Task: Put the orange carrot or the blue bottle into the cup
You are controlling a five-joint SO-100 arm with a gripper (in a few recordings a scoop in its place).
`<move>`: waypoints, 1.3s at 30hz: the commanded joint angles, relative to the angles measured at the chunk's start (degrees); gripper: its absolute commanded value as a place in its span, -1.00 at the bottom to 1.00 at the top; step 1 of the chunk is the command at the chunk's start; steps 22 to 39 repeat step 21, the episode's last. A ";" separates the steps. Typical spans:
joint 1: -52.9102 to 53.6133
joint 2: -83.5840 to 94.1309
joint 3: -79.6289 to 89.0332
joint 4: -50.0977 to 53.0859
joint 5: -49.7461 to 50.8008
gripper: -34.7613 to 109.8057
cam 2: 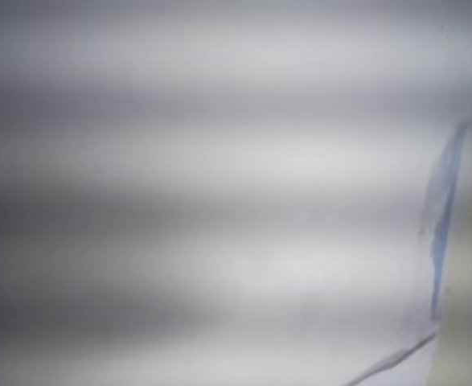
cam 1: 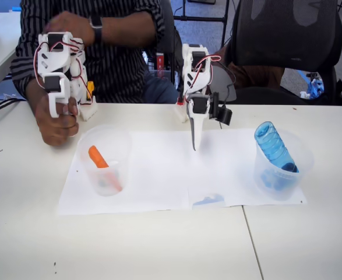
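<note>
In the fixed view the orange carrot (cam 1: 98, 157) leans inside the cup (cam 1: 113, 140), a frosted clear cup on the left side of the white paper. The blue bottle (cam 1: 274, 146) stands tilted in a second clear cup (cam 1: 296, 156) on the right, its upper end sticking out above the rim. My gripper (cam 1: 194, 144) hangs between the two cups, pointing straight down just above the paper. Its fingers are together with nothing in them. It touches neither cup.
A white paper sheet (cam 1: 159, 175) lies under both cups, with a small blue mark (cam 1: 208, 200) near its front edge. The wrist view is a blur of white paper (cam 2: 219, 201) with a bluish streak (cam 2: 445, 209) at the right. A person sits behind the table.
</note>
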 commanded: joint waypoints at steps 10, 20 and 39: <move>-3.43 2.02 1.32 -0.79 -0.26 -0.35; -3.43 2.02 3.25 -5.19 -0.26 -0.35; -3.43 2.02 3.34 -5.45 -0.26 -0.35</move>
